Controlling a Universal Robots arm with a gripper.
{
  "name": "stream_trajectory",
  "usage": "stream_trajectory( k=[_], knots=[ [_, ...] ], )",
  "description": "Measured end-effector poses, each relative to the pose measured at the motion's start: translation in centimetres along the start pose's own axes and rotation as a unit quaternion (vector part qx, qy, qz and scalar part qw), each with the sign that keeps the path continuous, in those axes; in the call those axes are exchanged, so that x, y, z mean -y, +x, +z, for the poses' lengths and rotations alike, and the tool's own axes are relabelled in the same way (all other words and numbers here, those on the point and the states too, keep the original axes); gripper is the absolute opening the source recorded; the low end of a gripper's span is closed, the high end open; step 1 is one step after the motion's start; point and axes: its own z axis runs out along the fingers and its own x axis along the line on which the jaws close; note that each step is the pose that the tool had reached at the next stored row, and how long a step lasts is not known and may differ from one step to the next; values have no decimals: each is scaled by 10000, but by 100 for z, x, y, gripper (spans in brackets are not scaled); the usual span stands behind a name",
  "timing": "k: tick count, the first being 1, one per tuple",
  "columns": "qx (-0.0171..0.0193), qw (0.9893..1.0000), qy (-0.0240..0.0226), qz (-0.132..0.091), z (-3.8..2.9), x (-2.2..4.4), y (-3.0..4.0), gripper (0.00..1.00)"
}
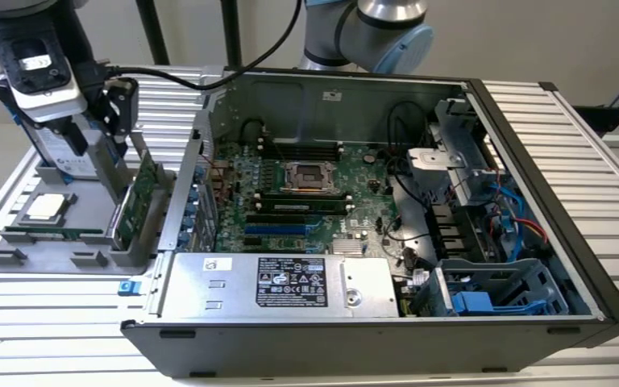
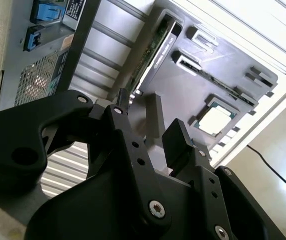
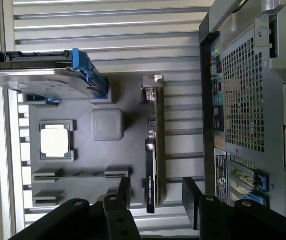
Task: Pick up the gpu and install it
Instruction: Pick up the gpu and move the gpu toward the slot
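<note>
On ribbed metal table [image 3: 107, 30], grey tray [image 3: 85, 157] lies beside computer case [image 3: 248, 100]. Along tray's case-side edge, gpu [image 3: 154, 150] stands on edge in slot, silver bracket [image 3: 152, 86] at one end. Well above card, gripper [image 3: 158, 195]: black fingers [image 3: 124, 192] spread, gap showing, no contact. In tray pocket, processor chip [image 3: 56, 140] lies flat. Between chip and gpu, square grey block [image 3: 106, 124]. At tray's bracket end, hard drive [image 3: 42, 75] with blue rails.

An open computer case [image 1: 374, 347] lies on the slatted desk [image 1: 51, 322]; a grey tray [image 1: 41, 251] beside it holds a processor [image 1: 46, 208] and a hard drive [image 3: 37, 80].
</note>
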Motion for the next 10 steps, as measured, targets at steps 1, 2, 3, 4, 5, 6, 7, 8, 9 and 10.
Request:
stream_trajectory(
  k=[1, 2, 3, 4, 5, 6, 7, 8, 9, 10],
  knots=[
    [-2, 10000, 0, 0, 8, 5, 0, 100],
    [-4, 10000, 1, 0, 16, 9, 0, 100],
    [-6, 10000, 1, 0, 25, 13, 0, 100],
    [-8, 10000, 1, 1, 34, 17, 0, 100],
    [-11, 10000, 1, 1, 43, 21, 0, 100],
    [-12, 10000, 1, 1, 53, 24, 0, 100],
    [-15, 10000, 2, 1, 62, 28, 0, 100],
    [-17, 10000, 2, 1, 71, 31, 0, 100],
    [-19, 10000, 2, 1, 80, 35, 0, 100],
    [-19, 10000, 2, 1, 88, 37, 0, 100]
  ],
)
